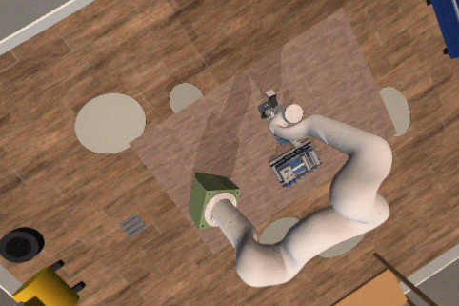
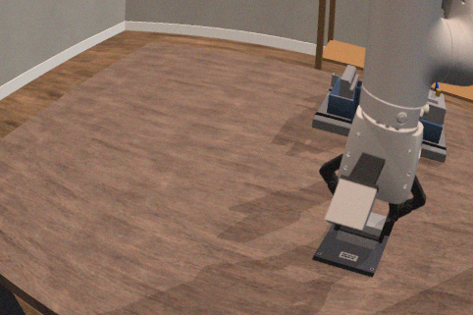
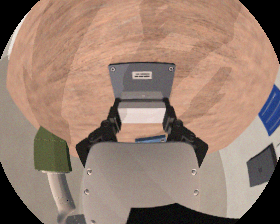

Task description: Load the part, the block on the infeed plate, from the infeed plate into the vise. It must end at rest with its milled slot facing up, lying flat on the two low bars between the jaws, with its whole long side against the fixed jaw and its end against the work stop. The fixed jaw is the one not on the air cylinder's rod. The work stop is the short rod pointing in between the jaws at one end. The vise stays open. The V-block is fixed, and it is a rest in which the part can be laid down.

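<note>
The part (image 3: pixel 143 113) is a light grey block lying on the dark grey infeed plate (image 3: pixel 141 82). In the wrist view my gripper (image 3: pixel 141 104) is down over the plate, with its two black fingers against the block's two sides, shut on it. In the exterior view the block (image 2: pixel 374 223) shows only partly under the wrist camera housing, still low on the infeed plate (image 2: pixel 351 252), and my gripper (image 2: pixel 373 210) straddles it. The vise (image 2: pixel 380 112) with blue jaws stands behind the arm. From above, the vise (image 1: pixel 295 166) lies just beside the gripper (image 1: pixel 269 111).
A wooden side table (image 2: pixel 343 14) stands behind the vise. The arm's green base block (image 1: pixel 209 199) sits on the table top near the vise. The V-block is not clear to me in these views.
</note>
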You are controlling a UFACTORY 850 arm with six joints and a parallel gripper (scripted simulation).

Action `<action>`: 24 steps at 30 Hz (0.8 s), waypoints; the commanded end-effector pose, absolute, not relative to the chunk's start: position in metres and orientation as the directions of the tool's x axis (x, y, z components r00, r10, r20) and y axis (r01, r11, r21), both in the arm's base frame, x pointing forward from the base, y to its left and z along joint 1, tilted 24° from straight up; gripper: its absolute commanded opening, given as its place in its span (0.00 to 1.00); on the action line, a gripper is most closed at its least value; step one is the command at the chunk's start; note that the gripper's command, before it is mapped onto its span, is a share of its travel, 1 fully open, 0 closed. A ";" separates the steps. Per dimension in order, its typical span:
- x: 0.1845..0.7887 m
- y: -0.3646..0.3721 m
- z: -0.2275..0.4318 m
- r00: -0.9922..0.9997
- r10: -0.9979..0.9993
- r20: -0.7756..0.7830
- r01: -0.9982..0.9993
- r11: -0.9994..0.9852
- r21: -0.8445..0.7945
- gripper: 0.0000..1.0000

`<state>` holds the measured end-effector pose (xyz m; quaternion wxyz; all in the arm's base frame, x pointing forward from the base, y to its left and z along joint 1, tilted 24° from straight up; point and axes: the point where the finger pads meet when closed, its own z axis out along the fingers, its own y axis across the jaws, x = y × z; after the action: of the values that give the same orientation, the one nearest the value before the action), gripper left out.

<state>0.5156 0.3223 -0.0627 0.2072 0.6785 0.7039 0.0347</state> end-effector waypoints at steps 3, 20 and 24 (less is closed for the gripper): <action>0.516 0.323 -0.062 0.006 0.970 -0.244 0.940 0.077 0.331 0.00; 0.515 0.324 -0.059 0.006 0.970 -0.244 0.940 0.077 0.331 0.00; 0.513 0.325 -0.055 0.006 0.970 -0.244 0.940 0.077 0.331 0.00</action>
<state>0.5135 0.3235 -0.0576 0.2071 0.6785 0.7039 0.0345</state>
